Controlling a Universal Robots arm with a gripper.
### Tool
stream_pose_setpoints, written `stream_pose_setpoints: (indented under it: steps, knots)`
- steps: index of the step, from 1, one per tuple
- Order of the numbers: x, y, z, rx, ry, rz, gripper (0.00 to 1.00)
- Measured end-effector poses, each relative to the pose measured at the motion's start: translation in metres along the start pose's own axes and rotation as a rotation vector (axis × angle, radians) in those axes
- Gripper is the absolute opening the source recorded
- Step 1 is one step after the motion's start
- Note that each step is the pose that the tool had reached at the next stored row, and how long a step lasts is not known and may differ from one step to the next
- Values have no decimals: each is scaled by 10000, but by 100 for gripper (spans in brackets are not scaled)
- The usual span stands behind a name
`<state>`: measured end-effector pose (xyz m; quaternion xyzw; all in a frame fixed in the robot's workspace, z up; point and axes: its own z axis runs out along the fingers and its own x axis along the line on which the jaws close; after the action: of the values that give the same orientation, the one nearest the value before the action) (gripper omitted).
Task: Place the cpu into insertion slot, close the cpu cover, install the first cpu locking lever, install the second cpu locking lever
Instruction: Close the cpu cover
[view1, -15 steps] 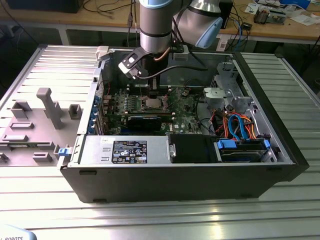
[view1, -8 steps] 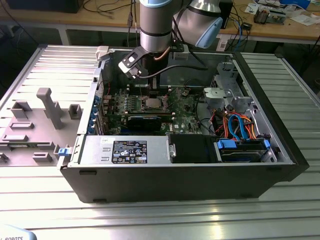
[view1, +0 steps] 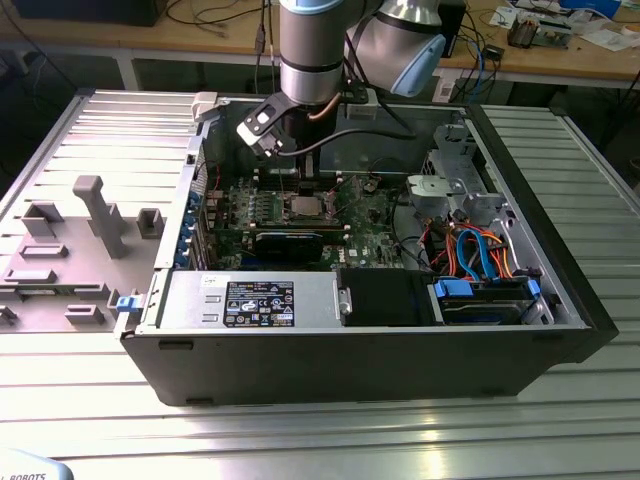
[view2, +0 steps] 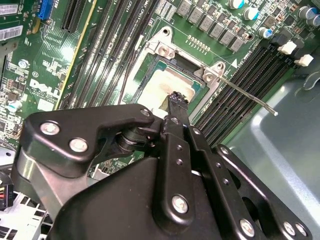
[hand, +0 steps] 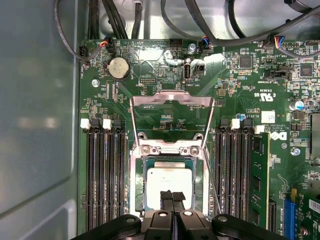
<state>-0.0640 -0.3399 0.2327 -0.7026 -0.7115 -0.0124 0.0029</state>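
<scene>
The cpu (hand: 168, 180) lies flat in the insertion slot (hand: 137, 186), its silver-grey top showing; it is also seen in the second wrist view as the cpu (view2: 167, 82) and in the exterior view as the cpu (view1: 303, 208). The cpu cover (hand: 172, 98) stands swung back and open beyond the socket, with green board visible through its window. A thin locking lever (view2: 250, 96) sticks out free from the socket corner. My gripper (hand: 172, 196) hovers just over the near edge of the cpu with its black fingers (view2: 176, 100) shut together and holding nothing.
Long black memory slots (hand: 102, 175) flank the socket on both sides. The open computer case (view1: 560, 250) encloses the board, with a power supply (view1: 250, 300), a black card (view1: 290, 240) and blue and orange cables (view1: 480, 255). A grey fixture (view1: 95, 215) stands at the exterior view's left.
</scene>
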Motion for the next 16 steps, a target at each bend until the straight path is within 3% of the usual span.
stream_pose_setpoints:
  steps: [16]
  knots:
    - [2, 0, -38, -1, 0, 0, 11]
